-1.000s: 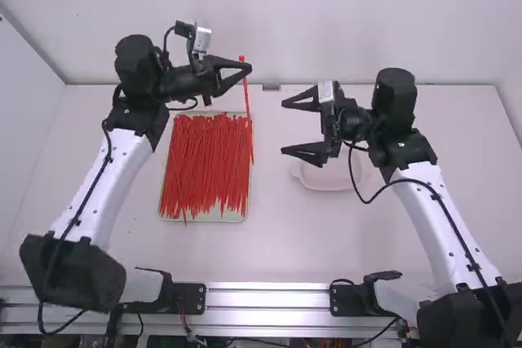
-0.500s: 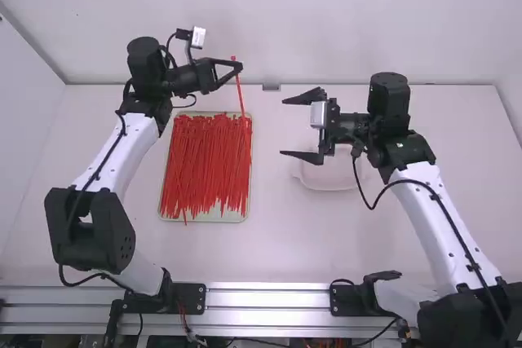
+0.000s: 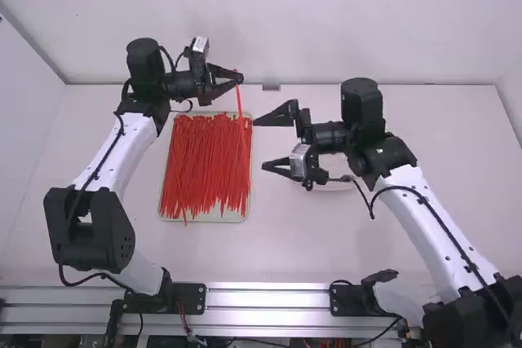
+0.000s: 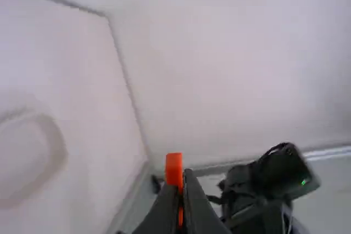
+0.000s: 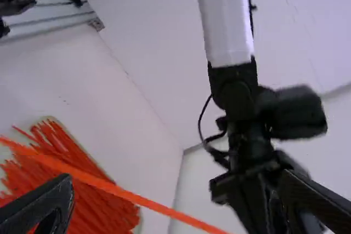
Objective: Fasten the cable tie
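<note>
Dangling over the tray pile (image 3: 208,165), 1 red cable tie (image 3: 240,100) is pinched at its top by the left gripper (image 3: 237,77). It looks light and springy, so the right gripper (image 3: 261,144), fingers spread wide, should take its tail.

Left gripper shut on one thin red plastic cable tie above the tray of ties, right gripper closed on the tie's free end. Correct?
Not quite. The high view shows the right gripper open, its fingers spread wide near the thin red plastic cable tie, not gripping it. The left gripper is indeed shut on that tie, above the flat tray of red ties.
</note>
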Controlling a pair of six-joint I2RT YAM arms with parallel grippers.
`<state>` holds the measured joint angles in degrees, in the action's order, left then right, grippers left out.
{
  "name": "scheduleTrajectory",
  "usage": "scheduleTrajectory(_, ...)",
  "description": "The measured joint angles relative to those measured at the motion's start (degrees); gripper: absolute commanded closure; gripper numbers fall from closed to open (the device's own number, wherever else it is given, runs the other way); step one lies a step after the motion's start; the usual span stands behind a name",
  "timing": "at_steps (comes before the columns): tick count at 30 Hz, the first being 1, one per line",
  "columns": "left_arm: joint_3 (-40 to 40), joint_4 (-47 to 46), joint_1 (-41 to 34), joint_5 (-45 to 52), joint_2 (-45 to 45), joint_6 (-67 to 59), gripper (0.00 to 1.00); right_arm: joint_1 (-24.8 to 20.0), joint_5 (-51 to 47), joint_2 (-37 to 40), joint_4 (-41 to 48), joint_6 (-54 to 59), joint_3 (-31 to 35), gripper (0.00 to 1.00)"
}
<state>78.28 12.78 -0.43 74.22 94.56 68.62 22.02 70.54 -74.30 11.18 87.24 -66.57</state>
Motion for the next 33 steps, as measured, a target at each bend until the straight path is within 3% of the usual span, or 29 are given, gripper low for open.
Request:
scheduleTrajectory(5, -0.02, -4.15, 0.0, 2.03, 0.0, 11.1, 0.98, 2.4, -0.02, 0.0, -0.02, 9.86, 0.0, 0.01)
scheduleTrajectory(14, 0.0, -5.07, 0.0, 4.15, 0.0, 17.18, 0.98, 4.87, 0.85, 0.0, -0.04, 21.99, 0.0, 0.01)
scheduleTrajectory(19, 0.0, -5.62, -0.07, 4.22, 0.0, 18.86, 0.98, 4.87, 3.13, 0.0, -0.26, 26.4, 0.0, 0.16)
scheduleTrajectory(26, 0.0, -9.22, -0.9, 1.14, 0.0, 18.97, 0.98, 4.85, 3.45, 0.0, -0.76, 27.82, 0.0, 0.2)
scheduleTrajectory(28, 0.0, -9.31, -1.11, 0.76, 0.0, 18.78, 0.98, 4.83, 3.52, 0.0, -0.63, 28.0, 0.0, 0.25)
scheduleTrajectory(33, 0.0, -9.35, -1.38, 0.04, 0.0, 18.78, 0.98, 3.76, 4.57, 0.0, -0.26, 28.11, 0.0, 0.64)
